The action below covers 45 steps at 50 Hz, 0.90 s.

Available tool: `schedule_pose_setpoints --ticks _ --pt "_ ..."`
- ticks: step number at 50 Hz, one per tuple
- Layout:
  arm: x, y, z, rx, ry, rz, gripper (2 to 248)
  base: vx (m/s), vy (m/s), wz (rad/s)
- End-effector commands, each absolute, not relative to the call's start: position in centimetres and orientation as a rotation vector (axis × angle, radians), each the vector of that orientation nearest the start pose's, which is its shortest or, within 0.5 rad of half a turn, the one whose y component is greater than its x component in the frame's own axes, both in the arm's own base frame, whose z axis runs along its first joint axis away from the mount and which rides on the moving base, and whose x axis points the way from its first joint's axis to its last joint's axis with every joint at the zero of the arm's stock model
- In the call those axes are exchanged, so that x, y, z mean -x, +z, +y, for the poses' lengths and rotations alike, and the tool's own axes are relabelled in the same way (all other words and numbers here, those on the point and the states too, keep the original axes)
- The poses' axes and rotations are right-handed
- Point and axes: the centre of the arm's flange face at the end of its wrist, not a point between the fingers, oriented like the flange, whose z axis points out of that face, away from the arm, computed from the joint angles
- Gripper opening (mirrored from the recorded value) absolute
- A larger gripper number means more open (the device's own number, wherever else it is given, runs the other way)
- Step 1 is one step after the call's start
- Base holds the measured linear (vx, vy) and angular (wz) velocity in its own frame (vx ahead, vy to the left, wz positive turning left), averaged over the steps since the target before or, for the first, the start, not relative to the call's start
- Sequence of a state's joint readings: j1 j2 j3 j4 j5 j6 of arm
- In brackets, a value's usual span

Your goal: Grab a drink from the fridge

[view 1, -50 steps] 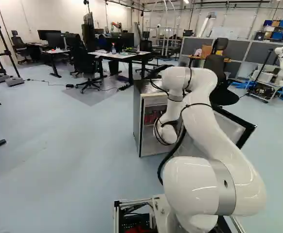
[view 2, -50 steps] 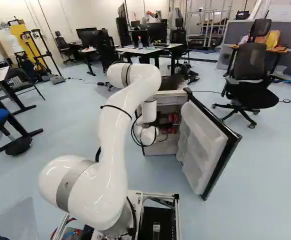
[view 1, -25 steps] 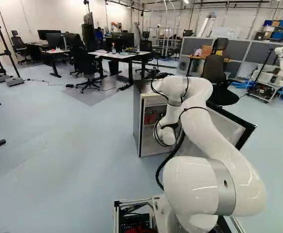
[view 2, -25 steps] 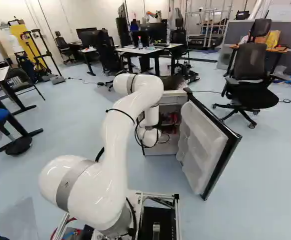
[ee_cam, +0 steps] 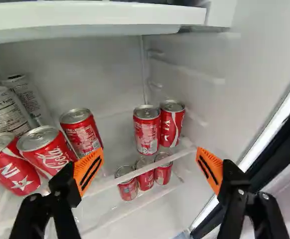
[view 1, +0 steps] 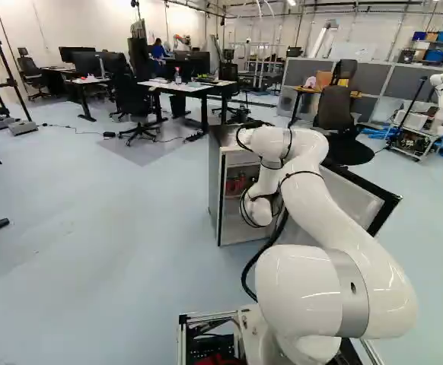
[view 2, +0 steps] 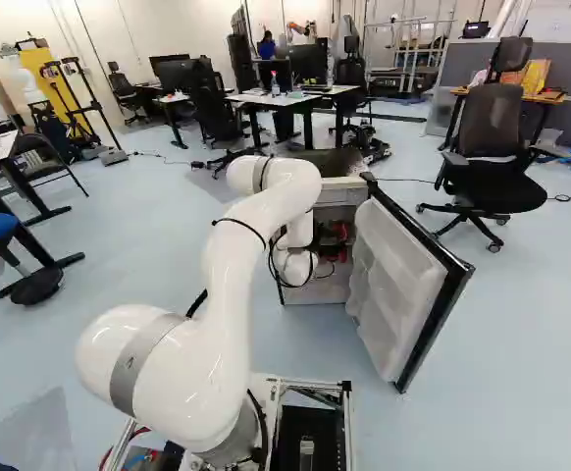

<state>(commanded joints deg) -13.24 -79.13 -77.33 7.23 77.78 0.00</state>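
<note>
1. Your base has not moved; the fridge point(view 1: 215, 179) and its open door point(view 2: 393, 285) stand as they did in the earlier frames.
2. Your arm point(view 2: 232, 255) has shifted: compared with a second ago, its raised elbow sits lower and a little nearer the door side in the right base view, and the wrist has edged slightly the same way.
3. Your hand point(view 2: 327, 235) is inside the fridge opening, partly hidden by the wrist.
4. In the wrist view, your hand point(ee_cam: 147, 164) has its orange pads point(ee_cam: 88, 172) wide apart, with nothing gripped.
5. Your drinks are on the shelves: two red cans point(ee_cam: 147, 130) point(ee_cam: 172, 124) stand side by side on the upper shelf point(ee_cam: 186, 151), ahead of the gap between the fingers.
6. Another red can point(ee_cam: 82, 133) is just ahead of the finger farther from the door; more red and pale cans point(ee_cam: 8, 112) lie beyond it, away from the door.
7. Three small-looking cans point(ee_cam: 128, 185) stand on the shelf below.
</note>
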Motion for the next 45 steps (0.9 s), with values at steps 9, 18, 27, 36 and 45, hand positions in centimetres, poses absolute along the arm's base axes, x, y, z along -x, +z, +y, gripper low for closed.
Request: schedule_pose_setpoints --ticks 9,18,27,36,45 --pt "-59.9 -2.0 -15.2 2.608 -2.073 0.469 247 0.0 0.0 0.0" --pt "-60.1 -2.2 -15.1 2.619 -2.053 0.471 247 0.0 0.0 0.0" --pt "-60.1 -2.4 -15.1 2.633 -2.032 0.474 247 0.0 0.0 0.0" --pt "-60.1 -2.4 -15.1 2.633 -2.032 0.474 235 0.0 0.0 0.0" --pt "-60.1 -2.4 -15.1 2.633 -2.032 0.474 210 0.0 0.0 0.0"
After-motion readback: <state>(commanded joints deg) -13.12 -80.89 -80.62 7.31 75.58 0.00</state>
